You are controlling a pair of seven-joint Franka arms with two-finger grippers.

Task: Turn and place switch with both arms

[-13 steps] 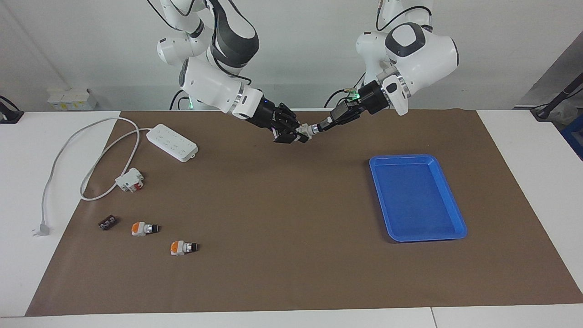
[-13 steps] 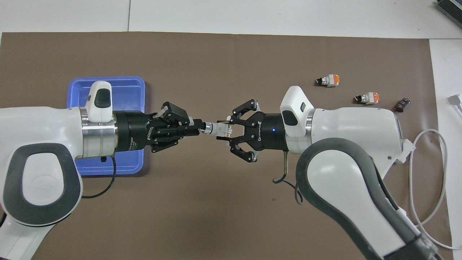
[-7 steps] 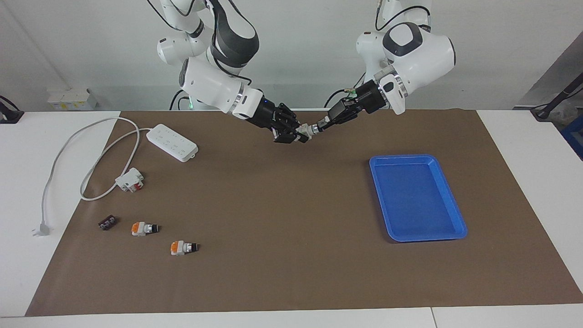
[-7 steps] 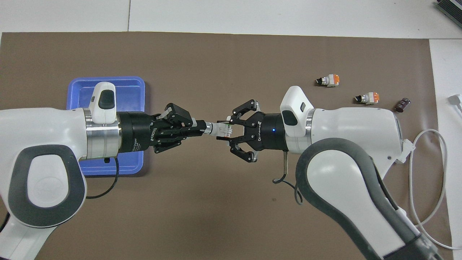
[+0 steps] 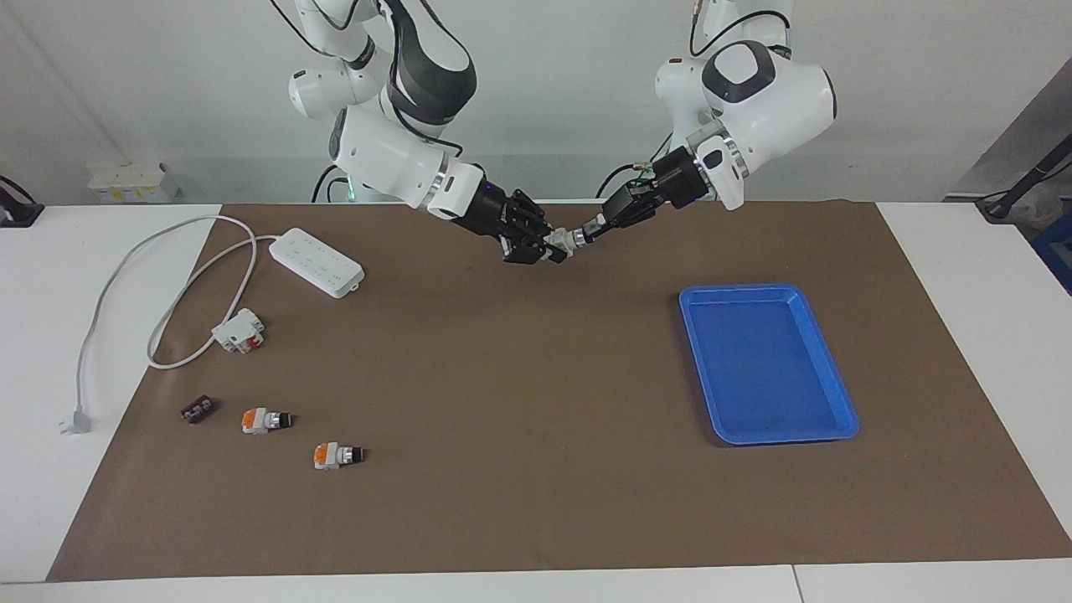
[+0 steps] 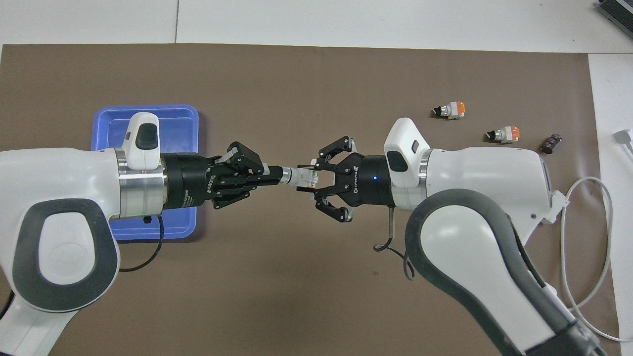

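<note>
- Near me, two orange-based switches (image 5: 337, 456) lie on the tabletop's brown mat (image 5: 519, 502) toward the right arm's end; a blue tray (image 5: 825, 368) sits toward the left arm's end.
- Closer to the robots, the switch (image 6: 299, 176) hangs above the mat between both end effectors.
- The left end effector (image 6: 273, 176) pinches its knob.
- The right end effector (image 6: 307, 180) is clamped around its body.

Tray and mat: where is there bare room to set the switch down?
The blue tray holds nothing. The mat between the tray and the orange switches is bare too. The right arm's end is crowded: power strip, cable, white block. Both end effectors, left and right, hold the switch over the mat.
</note>
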